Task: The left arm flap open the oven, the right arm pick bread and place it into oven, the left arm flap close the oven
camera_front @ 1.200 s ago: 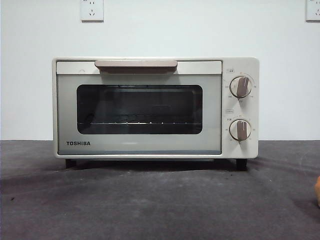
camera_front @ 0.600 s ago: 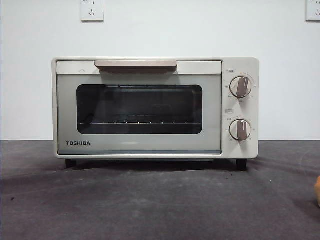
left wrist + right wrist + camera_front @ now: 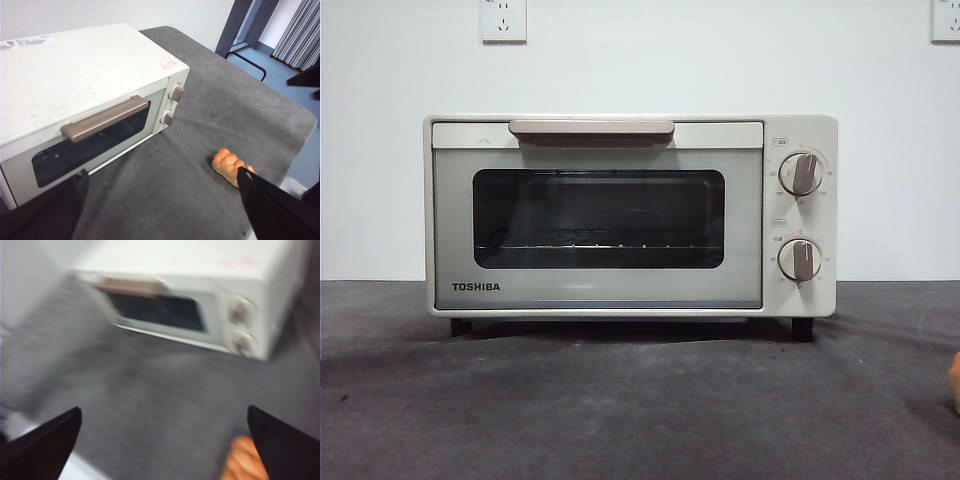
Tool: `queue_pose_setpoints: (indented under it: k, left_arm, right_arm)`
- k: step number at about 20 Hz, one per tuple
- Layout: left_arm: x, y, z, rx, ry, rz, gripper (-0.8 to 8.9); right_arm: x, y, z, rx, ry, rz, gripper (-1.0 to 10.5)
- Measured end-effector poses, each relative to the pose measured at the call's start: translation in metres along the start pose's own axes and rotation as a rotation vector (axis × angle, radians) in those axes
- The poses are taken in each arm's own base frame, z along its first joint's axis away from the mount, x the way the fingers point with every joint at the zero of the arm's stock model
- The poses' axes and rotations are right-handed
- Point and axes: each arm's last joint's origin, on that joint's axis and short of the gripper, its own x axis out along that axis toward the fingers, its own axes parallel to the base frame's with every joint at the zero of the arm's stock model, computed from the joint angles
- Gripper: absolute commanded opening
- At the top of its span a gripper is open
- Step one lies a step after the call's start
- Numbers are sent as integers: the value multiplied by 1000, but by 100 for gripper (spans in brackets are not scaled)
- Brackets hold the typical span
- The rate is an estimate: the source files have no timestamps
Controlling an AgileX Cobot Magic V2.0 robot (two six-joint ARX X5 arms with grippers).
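The oven [image 3: 630, 215] sits shut on the grey bench [image 3: 640, 410], its beige handle [image 3: 591, 129] flush across the top of the dark glass door [image 3: 598, 218], so nothing of the task looks started. The left hand [image 3: 160, 200] hangs above the bench with its jaws spread wide and nothing between them; the oven lies ahead of it and off to one side, well apart, and the bread [image 3: 230, 166] lies on the cloth well below, near one jaw only in the view. The right hand [image 3: 162, 440] is likewise wide open and empty, with the bread [image 3: 246, 460] well below it, beside one jaw only in the view, and the oven [image 3: 200, 295] farther ahead, though that view is smeared, so finer detail is lost. The first risk, as I see it, lies in the door: the left hand must hook that slim handle from above, and a glancing contact could slip off or shove the light oven backward across the cloth. Though the bread is well away from the left hand, a careless sweep could knock it. If the right hand reaches for the loaf too soon, the two arms may crowd each other.
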Motion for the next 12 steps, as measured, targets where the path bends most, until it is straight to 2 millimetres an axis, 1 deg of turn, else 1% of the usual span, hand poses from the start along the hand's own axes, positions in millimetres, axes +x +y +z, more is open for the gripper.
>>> queue_pose_setpoints:
  k: [3, 7, 10, 12]
  left_arm:
    - [0, 0, 2, 8, -16, 0, 477]
    - [0, 0, 4, 18, -35, 0, 477]
    - [0, 0, 4, 18, -36, -1, 477]
    - [0, 0, 4, 18, -35, -1, 477]
  right_arm:
    - [20, -13, -2, 103, 124, -88, 614]
    - [51, -31, -7, 227, 300, -150, 612]
    - [69, -39, -9, 247, 362, -181, 612]
    - [85, -46, -16, 250, 423, -232, 612]
